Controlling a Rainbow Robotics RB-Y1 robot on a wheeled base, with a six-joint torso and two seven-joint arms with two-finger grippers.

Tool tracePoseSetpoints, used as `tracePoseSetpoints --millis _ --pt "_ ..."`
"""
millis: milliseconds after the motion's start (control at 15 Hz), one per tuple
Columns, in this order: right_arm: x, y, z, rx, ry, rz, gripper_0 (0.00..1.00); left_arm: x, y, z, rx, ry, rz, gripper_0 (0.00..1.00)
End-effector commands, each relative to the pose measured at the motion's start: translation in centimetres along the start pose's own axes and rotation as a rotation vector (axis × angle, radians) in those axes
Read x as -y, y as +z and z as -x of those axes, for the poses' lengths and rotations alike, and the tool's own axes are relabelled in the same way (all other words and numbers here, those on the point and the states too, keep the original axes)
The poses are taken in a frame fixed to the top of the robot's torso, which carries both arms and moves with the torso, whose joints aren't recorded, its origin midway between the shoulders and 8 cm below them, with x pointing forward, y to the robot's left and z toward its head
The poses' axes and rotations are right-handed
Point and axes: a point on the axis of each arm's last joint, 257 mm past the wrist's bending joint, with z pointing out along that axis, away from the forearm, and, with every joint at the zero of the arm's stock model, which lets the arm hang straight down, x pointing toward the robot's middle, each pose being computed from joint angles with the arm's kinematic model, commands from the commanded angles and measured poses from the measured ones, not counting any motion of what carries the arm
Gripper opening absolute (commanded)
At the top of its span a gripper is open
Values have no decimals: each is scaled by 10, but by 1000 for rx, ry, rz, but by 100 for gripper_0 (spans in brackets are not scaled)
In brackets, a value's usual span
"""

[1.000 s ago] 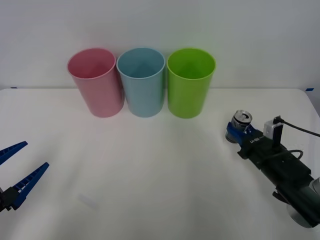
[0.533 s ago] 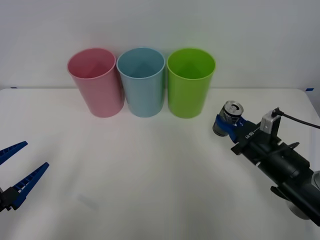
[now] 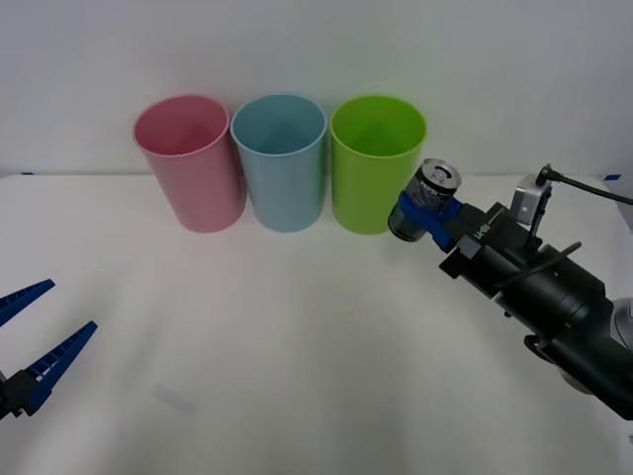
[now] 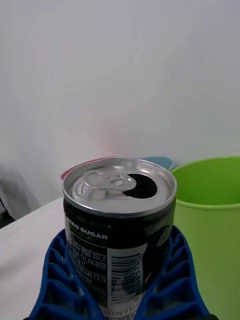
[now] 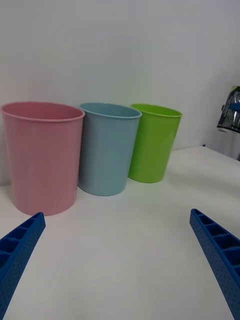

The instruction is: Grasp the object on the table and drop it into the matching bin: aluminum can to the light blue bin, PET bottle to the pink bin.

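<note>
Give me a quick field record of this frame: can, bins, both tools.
can: aluminum can, opened top, lifted off the table
right tool: right tool shut on the can, beside the lime green bin
left tool: left tool open, low at the table's left edge, holding nothing
bins: pink bin, light blue bin, lime green, in a row at the back
target: light blue bin, middle of the row
can vs target: not yet over it
</note>
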Motion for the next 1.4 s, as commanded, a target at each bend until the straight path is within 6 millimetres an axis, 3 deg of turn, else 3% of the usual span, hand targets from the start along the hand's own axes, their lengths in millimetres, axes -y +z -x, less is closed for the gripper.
tracePoseSetpoints --millis 67,400,800,1400 --pt "-7 18 12 13 -19 28 0 0 0 0 0 0 0 100" --pt "-5 66 29 41 -57 26 0 0 0 0 0 0 0 100" --pt "2 144 44 70 -79 -3 0 0 0 0 0 0 0 100" --pt "16 234 36 40 -45 -111 0 0 0 0 0 0 0 100"
